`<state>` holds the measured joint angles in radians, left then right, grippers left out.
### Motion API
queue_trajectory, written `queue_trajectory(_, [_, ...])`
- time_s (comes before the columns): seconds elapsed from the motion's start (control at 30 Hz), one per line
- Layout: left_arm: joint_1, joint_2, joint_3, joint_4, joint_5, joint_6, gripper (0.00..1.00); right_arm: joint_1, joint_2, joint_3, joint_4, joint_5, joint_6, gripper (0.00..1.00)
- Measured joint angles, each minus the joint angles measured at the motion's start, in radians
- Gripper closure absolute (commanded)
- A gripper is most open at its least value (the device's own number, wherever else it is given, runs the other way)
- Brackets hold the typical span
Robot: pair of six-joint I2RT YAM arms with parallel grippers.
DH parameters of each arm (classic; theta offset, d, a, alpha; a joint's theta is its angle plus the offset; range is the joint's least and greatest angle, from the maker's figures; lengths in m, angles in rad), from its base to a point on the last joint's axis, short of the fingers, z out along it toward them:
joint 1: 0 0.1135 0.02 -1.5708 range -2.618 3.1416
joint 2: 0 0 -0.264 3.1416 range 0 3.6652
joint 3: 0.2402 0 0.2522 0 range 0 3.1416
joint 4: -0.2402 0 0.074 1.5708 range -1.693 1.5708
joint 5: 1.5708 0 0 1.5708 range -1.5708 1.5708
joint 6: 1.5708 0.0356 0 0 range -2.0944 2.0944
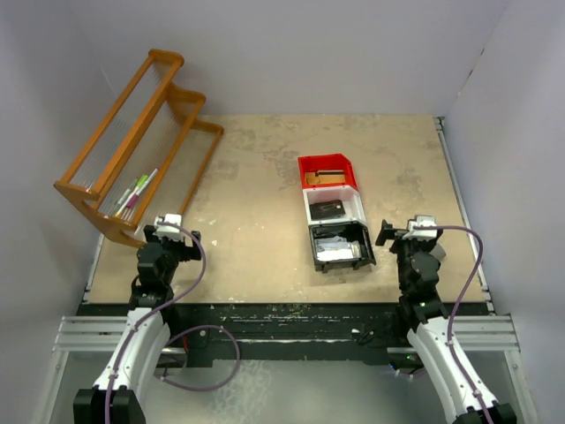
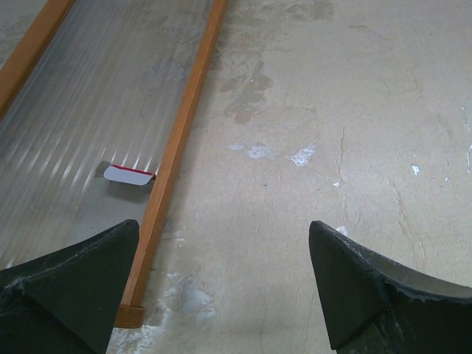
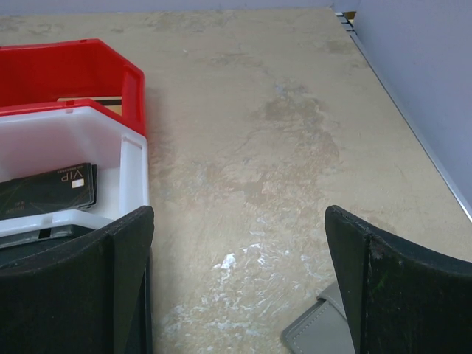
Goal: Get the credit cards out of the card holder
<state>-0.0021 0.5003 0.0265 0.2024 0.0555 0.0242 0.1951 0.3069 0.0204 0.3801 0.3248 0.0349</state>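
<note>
Beige and stained, the tabletop carries a slanted wooden rack at the far left, with a few pens in it. Three bins stand in a row mid-table. The red bin holds a tan piece. The white bin holds a black VIP card. The black bin, nearest the arms, holds pale packets. The grey card holder lies on the table by the right pincer; the credit cards cannot be made out separately. The left pincer and right pincer both stand wide apart, holding nothing.
</note>
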Motion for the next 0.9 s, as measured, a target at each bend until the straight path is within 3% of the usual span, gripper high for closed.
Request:
queue_trajectory(0.13, [0.0,0.031,0.031,-0.03,0.029,0.016,0.01,0.0,0.0,0.005,-0.009,0.056,0.009,0.0])
queue_trajectory(0.2, [0.0,0.114,0.135,-0.106,0.052,0.03,0.01,0.0,0.037,0.054,-0.057,0.093,0.019,0.0])
queue_trajectory(0.3, [0.0,0.276,0.378,-0.224,0.084,0.09,0.01,0.0,0.158,0.219,-0.16,0.161,0.102,0.0])
queue_trajectory(0.37, [0.0,0.397,0.585,-0.322,0.108,0.145,0.01,0.0,0.259,0.383,-0.256,0.214,0.224,0.01])
queue_trajectory(0.5, [0.002,0.545,0.848,-0.474,0.14,0.212,0.01,0.0,0.425,0.668,-0.419,0.248,0.452,0.0])
queue_trajectory(0.63, [0.002,0.567,0.945,-0.649,0.211,0.258,0.01,-0.001,0.52,0.759,-0.434,0.123,0.504,0.0])
queue_trajectory(0.8, [0.002,0.533,0.997,-0.846,0.337,0.309,0.01,0.024,0.602,0.691,-0.323,-0.165,0.4,0.0])
queue_trajectory(0.9, [0.002,0.517,1.018,-0.924,0.387,0.339,0.01,0.127,0.676,0.687,-0.306,-0.238,0.286,0.0])
